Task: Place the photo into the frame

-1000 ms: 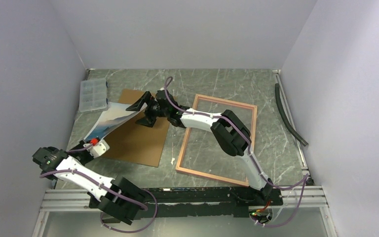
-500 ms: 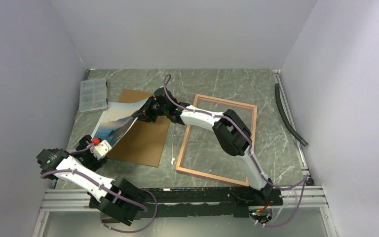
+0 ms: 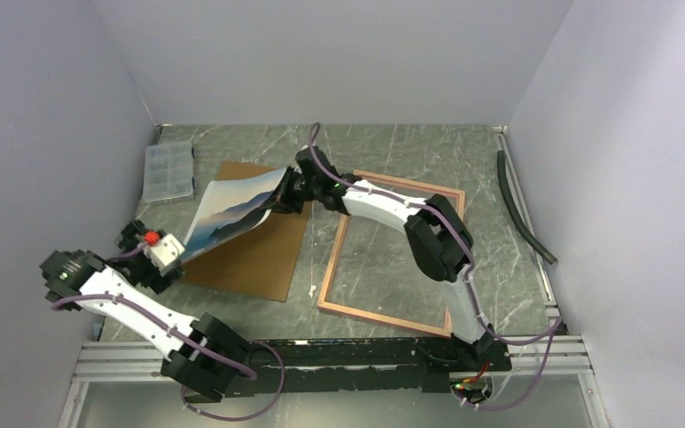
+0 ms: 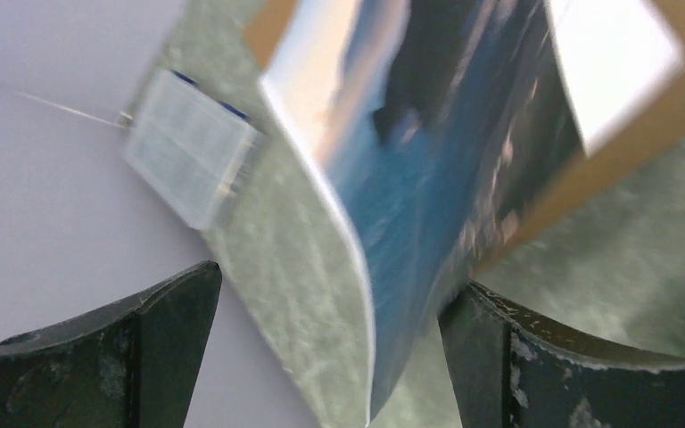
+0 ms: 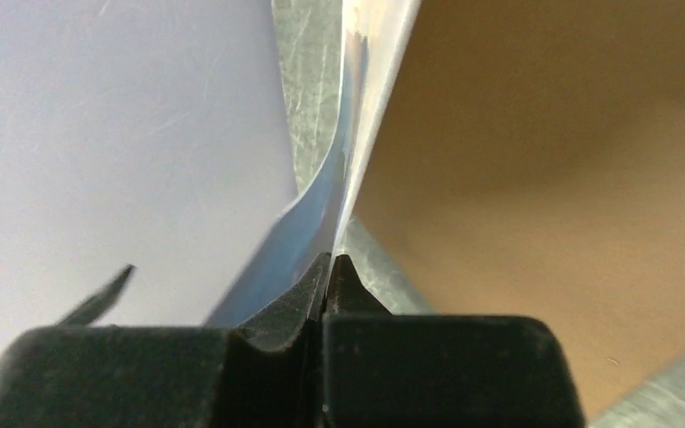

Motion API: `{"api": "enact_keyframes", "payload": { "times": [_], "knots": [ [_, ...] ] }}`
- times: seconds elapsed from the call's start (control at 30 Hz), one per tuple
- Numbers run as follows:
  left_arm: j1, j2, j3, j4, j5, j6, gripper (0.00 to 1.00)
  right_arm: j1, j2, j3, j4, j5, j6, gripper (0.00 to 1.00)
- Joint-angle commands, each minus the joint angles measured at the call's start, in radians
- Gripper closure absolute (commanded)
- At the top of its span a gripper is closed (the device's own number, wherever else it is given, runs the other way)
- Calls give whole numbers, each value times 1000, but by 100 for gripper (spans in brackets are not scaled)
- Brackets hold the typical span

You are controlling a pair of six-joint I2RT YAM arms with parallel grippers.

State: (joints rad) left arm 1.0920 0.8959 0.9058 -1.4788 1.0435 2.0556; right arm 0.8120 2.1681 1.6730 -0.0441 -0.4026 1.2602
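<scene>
The photo, a glossy print of dark mountains and blue water, hangs curled above the left part of the table. My right gripper is shut on its far right corner; the right wrist view shows the jaws pinched together on the photo's edge. My left gripper stands open at the photo's near left corner. In the left wrist view the photo dips between the spread fingers without being pinched. The frame, thin-railed and pink, lies flat on the table to the right of the photo.
A plain brown backing board lies under the photo, left of the frame. A clear plastic box sits at the back left by the wall. A black hose runs along the right edge. Walls close in three sides.
My left gripper has let go of the photo, opened wide and risen a little. My right gripper has shut on the photo's far corner and shifted slightly right and back.
</scene>
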Motion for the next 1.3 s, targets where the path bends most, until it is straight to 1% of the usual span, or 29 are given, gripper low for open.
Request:
{"api": "enact_keyframes", "payload": {
  "times": [0.0, 0.03, 0.07, 0.1, 0.17, 0.2, 0.27, 0.3, 0.37, 0.47, 0.53, 0.63, 0.7, 0.73, 0.77, 0.83, 0.93, 1.0, 1.1, 1.13, 1.27],
  "knots": [
    [-83, 81, 182, 143, 284, -259, 6, -77, -186, 13, -108, 8, -231, 100],
    [-139, 105, 207, 250, 260, -471, 6, -82, -212, 29, -154, 29, -284, 100],
    [-203, 128, 214, 414, 201, -699, 6, -88, -236, 48, -213, 55, -331, 100],
    [-265, 136, 203, 536, 143, -908, 6, -90, -255, 69, -267, 77, -375, 100],
    [-408, 137, 161, 759, -23, -1277, 6, -95, -289, 120, -362, 134, -448, 100],
    [-478, 144, 148, 833, -110, -1380, 6, -99, -307, 133, -399, 156, -479, 100],
    [-618, 198, 176, 861, -274, -1491, 6, -109, -335, 182, -511, 213, -550, 100],
    [-676, 241, 210, 836, -334, -1531, 6, -119, -347, 201, -562, 249, -585, 100],
    [-738, 354, 307, 745, -375, -1601, 6, -151, -410, 195, -632, 283, -625, 100],
    [-762, 466, 421, 629, -314, -1640, 6, -228, -524, 134, -637, 283, -637, 100],
    [-765, 495, 440, 632, -293, -1671, 6, -265, -562, 188, -718, 346, -681, 100],
    [-777, 542, 475, 589, -242, -1647, 6, -267, -578, 358, -912, 486, -774, 100],
    [-784, 570, 504, 559, -221, -1637, 6, -267, -587, 493, -1037, 626, -828, 100],
    [-786, 581, 515, 545, -209, -1627, 6, -267, -594, 534, -1085, 663, -848, 100],
    [-786, 591, 523, 531, -198, -1614, 6, -265, -605, 565, -1128, 738, -864, 100],
    [-787, 599, 525, 510, -186, -1582, 6, -264, -631, 593, -1191, 835, -891, 100],
    [-791, 592, 495, 526, -204, -1566, 6, -259, -652, 610, -1240, 936, -917, 100],
    [-790, 594, 484, 519, -205, -1549, 6, -238, -613, 657, -1280, 973, -933, 100],
    [-792, 601, 479, 511, -209, -1546, 6, -152, -466, 787, -1422, 1075, -956, 100],
    [-794, 605, 477, 510, -212, -1544, 6, -122, -427, 783, -1427, 1109, -967, 100],
    [-796, 596, 453, 511, -233, -1529, 6, -50, -307, 680, -1436, 1152, -977, 100]
  ]
}}
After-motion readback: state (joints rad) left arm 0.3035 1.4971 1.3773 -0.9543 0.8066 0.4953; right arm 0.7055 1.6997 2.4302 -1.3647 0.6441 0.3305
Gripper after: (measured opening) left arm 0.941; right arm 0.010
